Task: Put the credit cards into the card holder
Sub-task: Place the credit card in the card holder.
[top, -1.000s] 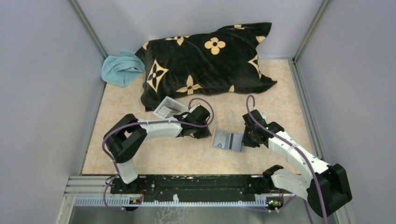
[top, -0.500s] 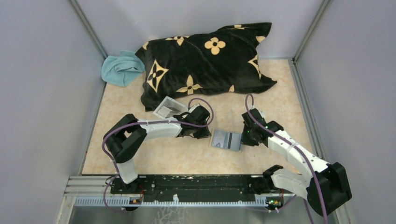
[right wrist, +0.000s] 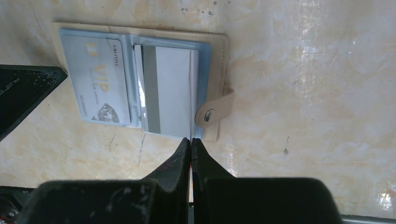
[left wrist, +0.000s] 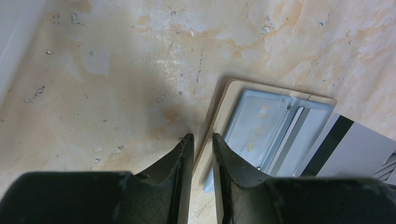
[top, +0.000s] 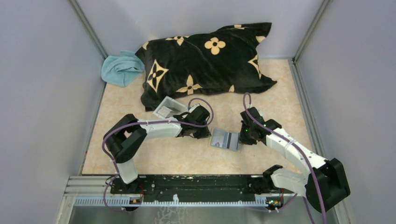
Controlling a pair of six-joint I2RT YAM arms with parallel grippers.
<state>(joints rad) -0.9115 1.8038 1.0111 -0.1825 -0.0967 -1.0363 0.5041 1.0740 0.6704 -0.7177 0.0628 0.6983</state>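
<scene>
Card holder (top: 225, 140) lies opened flat, about midway between the left and right edges of the counter (top: 163, 158), a little nearer the near edge than the far one. Light blue card (right wrist: 95, 79) sits seated in one pocket. A white striped card (right wrist: 170, 88) is only part-way into the next pocket, on the side with the snap tab (right wrist: 215, 112). Its free end sticks out toward the right arm.

Left fingers (left wrist: 180, 158): drawn almost together, nipping the tan border of the card holder on the side away from the tab. They look to be pinning it.

Right fingers (right wrist: 182, 156): pressed together on the outer edge of the striped card, as far as I can judge.

Step in hand, my reading: slide the striped card home.
- Hold the card low and in line with the pocket mouth.
- Push straight toward the left arm so the corners do not catch the slot lip.
- The left hold must take the push, or the holder may skate across the counter.
- The card is thin and probably slick, so an edge pinch may slip. Go slowly.
- Steer clear of the tab.
- Release only once the card is well inside.
</scene>
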